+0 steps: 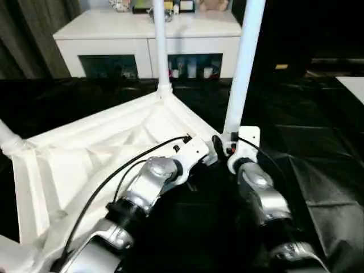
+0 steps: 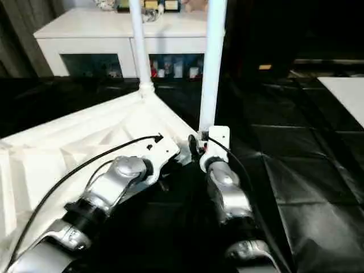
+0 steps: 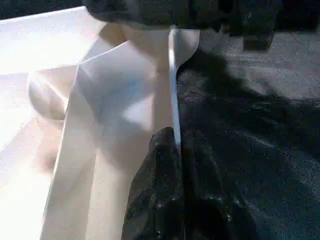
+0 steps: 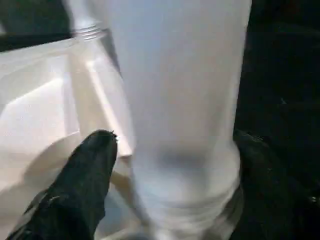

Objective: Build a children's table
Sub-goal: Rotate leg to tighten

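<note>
A: Where does the children's table sit?

B: The white tabletop [image 1: 96,153] lies upside down on a black-covered floor [image 1: 318,165], ribbed underside up. One leg [image 1: 161,42] stands upright in the far corner socket. A second leg [image 1: 243,62] stands upright at the near right corner, just ahead of the robot's right arm. The stub of another leg [image 1: 7,136] shows at the left edge of the head view.

A: And the right gripper [image 4: 170,150]?

B: Its two black fingers [image 4: 85,185] stand apart, one on each side of the base of that near leg, with the leg between them. Whether they press on the leg or stand just off it cannot be told.

A: The left gripper [image 3: 177,145]?

B: Its fingers [image 3: 155,195] are clenched together, pinching the thin upright rim of the tabletop near the same corner, as the left wrist view shows.

A: Anything behind?

B: A white cabinet [image 1: 148,37] with glass-fronted shelves, small things on top.
</note>
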### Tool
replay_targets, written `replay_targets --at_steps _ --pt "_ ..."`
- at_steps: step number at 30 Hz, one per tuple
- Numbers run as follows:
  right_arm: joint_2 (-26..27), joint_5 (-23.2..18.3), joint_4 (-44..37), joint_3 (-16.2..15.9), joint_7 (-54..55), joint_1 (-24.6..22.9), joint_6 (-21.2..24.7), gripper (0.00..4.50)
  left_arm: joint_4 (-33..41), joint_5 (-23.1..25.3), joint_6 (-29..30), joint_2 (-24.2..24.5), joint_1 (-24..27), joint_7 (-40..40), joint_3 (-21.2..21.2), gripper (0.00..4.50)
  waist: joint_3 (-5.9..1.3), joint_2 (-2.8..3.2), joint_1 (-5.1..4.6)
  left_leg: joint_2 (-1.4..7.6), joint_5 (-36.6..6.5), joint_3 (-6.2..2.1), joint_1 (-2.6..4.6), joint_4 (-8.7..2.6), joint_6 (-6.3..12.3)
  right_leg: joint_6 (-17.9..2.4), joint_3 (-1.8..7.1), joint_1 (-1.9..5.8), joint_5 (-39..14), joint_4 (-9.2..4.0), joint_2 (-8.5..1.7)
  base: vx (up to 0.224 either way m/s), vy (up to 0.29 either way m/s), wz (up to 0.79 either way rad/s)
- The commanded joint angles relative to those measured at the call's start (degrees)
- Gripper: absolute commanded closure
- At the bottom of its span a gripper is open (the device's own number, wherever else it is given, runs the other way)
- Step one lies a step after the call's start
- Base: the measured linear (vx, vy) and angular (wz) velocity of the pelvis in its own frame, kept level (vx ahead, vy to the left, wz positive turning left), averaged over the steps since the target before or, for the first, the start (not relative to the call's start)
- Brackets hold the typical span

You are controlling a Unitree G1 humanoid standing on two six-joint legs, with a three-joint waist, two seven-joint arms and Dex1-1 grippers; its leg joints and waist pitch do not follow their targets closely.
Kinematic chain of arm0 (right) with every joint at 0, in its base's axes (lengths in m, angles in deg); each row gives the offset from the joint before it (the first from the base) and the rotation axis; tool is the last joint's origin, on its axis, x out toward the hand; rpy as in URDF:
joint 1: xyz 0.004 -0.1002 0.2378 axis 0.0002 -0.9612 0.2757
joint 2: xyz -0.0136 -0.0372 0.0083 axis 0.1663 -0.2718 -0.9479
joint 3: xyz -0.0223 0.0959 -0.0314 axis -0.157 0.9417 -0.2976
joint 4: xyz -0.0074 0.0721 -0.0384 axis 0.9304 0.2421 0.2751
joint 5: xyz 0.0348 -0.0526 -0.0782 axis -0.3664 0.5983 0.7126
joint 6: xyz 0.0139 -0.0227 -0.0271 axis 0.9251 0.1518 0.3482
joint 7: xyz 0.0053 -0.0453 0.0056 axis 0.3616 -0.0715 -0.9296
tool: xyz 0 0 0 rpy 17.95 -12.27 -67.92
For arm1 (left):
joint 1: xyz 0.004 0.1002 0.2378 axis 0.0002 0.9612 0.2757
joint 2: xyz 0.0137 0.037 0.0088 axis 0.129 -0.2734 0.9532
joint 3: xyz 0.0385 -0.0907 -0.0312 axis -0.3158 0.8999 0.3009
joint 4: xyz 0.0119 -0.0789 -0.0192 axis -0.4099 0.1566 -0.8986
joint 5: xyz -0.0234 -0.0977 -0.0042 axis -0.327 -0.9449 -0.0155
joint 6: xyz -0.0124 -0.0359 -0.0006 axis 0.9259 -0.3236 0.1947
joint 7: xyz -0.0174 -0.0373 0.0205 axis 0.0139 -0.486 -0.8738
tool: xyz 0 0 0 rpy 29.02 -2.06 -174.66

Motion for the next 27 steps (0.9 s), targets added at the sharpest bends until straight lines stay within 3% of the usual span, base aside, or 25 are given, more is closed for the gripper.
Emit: replay_targets --at_steps 1,3,5,7,12,13,15,18,21,27 --pt "-4.51 -0.88 -7.09 -1.99 -8.41 -1.27 2.77 0.32 1.88 -0.57 -2.02 3.44 2.15 6.29 -1.89 4.50 -2.36 -0.99 0.61 2.65 -11.17 -0.76 -0.35 -4.43 5.20 -9.39 2.86 2.30 -17.85 -4.50 -3.39 0.000 0.000 0.00" --pt "-8.75 -2.63 -11.44 -3.92 -16.76 -3.57 5.12 0.32 3.46 -1.60 -2.71 5.81 2.99 10.45 -2.31 4.50 -2.46 -0.73 0.88 2.59 -9.67 -0.45 -0.27 -4.18 6.22 -10.38 2.97 2.32 -15.13 -4.24 -3.25 0.000 0.000 0.00" --pt "-14.86 -5.32 -17.32 -6.53 -28.13 -7.27 6.57 0.32 4.44 -3.29 -9.13 9.31 4.00 17.59 -3.39 4.50 -2.53 -0.50 1.51 2.92 -6.97 -0.63 -0.66 -4.02 8.06 -11.36 2.98 2.64 -9.99 -3.55 -3.21 0.057 -0.010 0.03" --pt "-20.07 -6.94 -21.16 -8.40 -36.35 -10.64 6.03 0.32 6.28 -6.03 -8.06 11.95 5.16 23.76 -3.38 4.50 -2.73 -0.36 1.54 3.01 -5.74 -0.54 -0.66 -3.83 8.32 -12.85 2.99 2.83 -6.22 -2.87 -3.26 0.059 0.004 0.01" --pt "-25.41 -9.90 -24.27 -9.91 -44.01 -13.89 8.22 0.32 7.12 -7.26 -8.63 15.37 5.17 28.57 -3.24 4.50 -3.07 -0.36 1.64 3.15 -1.03 -0.64 -0.47 -3.25 10.40 -16.31 3.03 2.91 1.78 -1.78 -3.30 0.043 0.016 0.00" --pt "-25.73 -9.86 -24.46 -10.04 -44.34 -13.99 8.36 0.32 7.27 -7.38 -8.43 15.64 5.13 28.77 -3.15 4.50 -2.94 -0.46 1.59 3.15 -1.11 -0.61 -0.56 -3.27 10.70 -16.57 2.98 2.88 1.36 -1.84 -3.34 0.000 0.000 0.00" --pt "-25.88 -9.62 -24.70 -10.11 -44.68 -13.75 9.26 0.32 7.46 -7.61 -8.38 16.22 4.97 29.32 -2.94 4.50 -2.67 -0.57 1.68 3.19 -3.81 -0.48 -0.52 -3.52 9.80 -16.25 3.01 2.88 -2.79 -2.26 -3.48 0.000 0.000 0.00" --pt "-25.38 -9.18 -24.23 -9.75 -44.42 -13.03 9.78 0.32 7.19 -7.68 -9.03 16.65 4.81 29.91 -2.83 4.50 -2.33 -0.55 1.61 3.25 -8.31 -0.51 -0.33 -4.02 6.65 -14.60 3.09 2.78 -9.80 -2.96 -3.48 0.000 0.000 0.00" --pt "-24.74 -9.50 -23.77 -9.37 -44.39 -12.31 9.82 0.32 6.97 -7.73 -9.29 16.80 4.85 30.35 -2.74 4.50 -2.37 -0.56 1.55 3.16 -8.46 -0.55 -0.37 -4.05 5.36 -14.16 3.21 2.83 -9.28 -2.86 -3.45 0.000 0.000 0.00" --pt "-24.64 -9.13 -23.47 -9.60 -44.59 -12.23 10.32 0.79 6.89 -7.79 -9.31 16.79 4.86 30.27 -2.93 4.50 -2.64 -0.61 1.65 3.09 -5.22 -0.52 -0.44 -3.68 6.30 -14.99 3.21 2.97 -4.89 -2.32 -3.42 0.000 0.000 0.00"
